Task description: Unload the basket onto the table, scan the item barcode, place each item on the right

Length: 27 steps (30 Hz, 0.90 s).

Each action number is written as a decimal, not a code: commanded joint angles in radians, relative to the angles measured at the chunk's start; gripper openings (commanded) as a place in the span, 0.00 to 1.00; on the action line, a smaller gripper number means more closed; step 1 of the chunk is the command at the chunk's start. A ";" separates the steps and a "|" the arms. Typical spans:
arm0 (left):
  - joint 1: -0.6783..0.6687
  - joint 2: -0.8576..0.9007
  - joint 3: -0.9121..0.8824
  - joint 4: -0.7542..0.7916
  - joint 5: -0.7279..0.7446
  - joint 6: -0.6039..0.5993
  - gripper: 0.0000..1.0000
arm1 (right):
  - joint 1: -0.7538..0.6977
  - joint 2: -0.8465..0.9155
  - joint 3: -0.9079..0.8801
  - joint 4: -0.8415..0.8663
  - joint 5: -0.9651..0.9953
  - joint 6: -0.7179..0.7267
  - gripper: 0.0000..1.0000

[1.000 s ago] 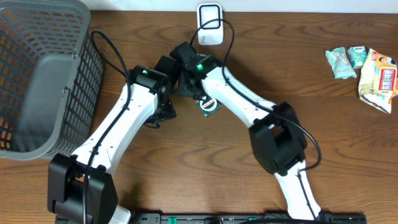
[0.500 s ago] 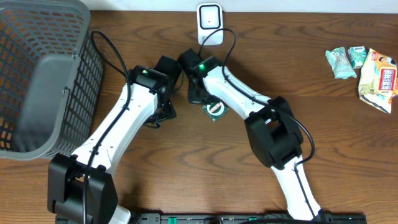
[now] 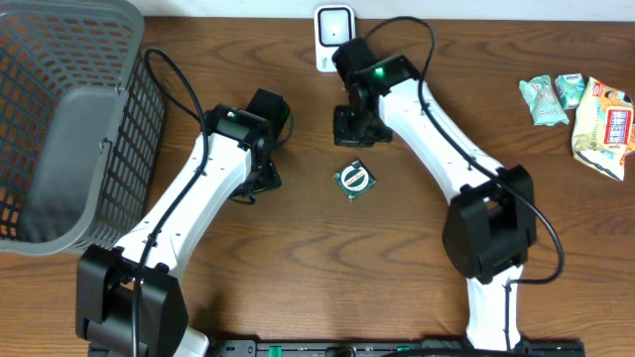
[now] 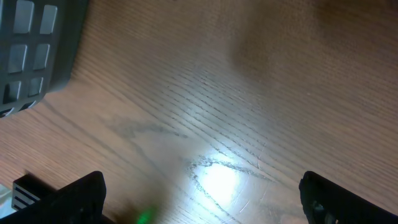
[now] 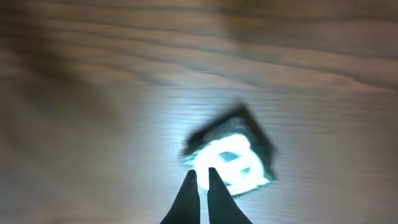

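**A:** A brown wooden desk (image 3: pixel 298 268), seen from above. What has just changed?

**B:** The right arm (image 3: pixel 427 129) has lifted and shifted a little toward 3 o'clock, and is at the small square packet's 12 o'clock side. That is the side nearer the white scanner (image 3: pixel 334 38) at the desk's 12 o'clock edge. The packet has slid a little toward 3 o'clock and lies flat near the middle.

**A:** Is it held?

**B:** No. The right fingers (image 5: pixel 188 196) are pressed closed with nothing between them, pointing down by the packet. The left fingers (image 4: pixel 74 199) are spread wide and empty, at the packet's 9 o'clock. I'd judge the barcode not yet scanned, since the packet has to be picked up and shown to the scanner.

**A:** And the counts?

**B:** Two arms, one scanner, one grey basket (image 3: pixel 144 129) at 9 o'clock and one packet mid-desk. There also look to be three snack packets (image 3: pixel 605 124) at 2 o'clock.
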 commanded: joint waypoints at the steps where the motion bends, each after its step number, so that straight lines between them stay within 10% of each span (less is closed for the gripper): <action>1: 0.002 -0.005 -0.005 -0.007 -0.016 -0.009 0.98 | 0.033 0.008 0.002 0.013 -0.072 -0.067 0.01; 27: 0.002 -0.005 -0.005 -0.006 -0.016 -0.009 0.98 | 0.095 0.114 -0.163 -0.151 -0.036 -0.157 0.01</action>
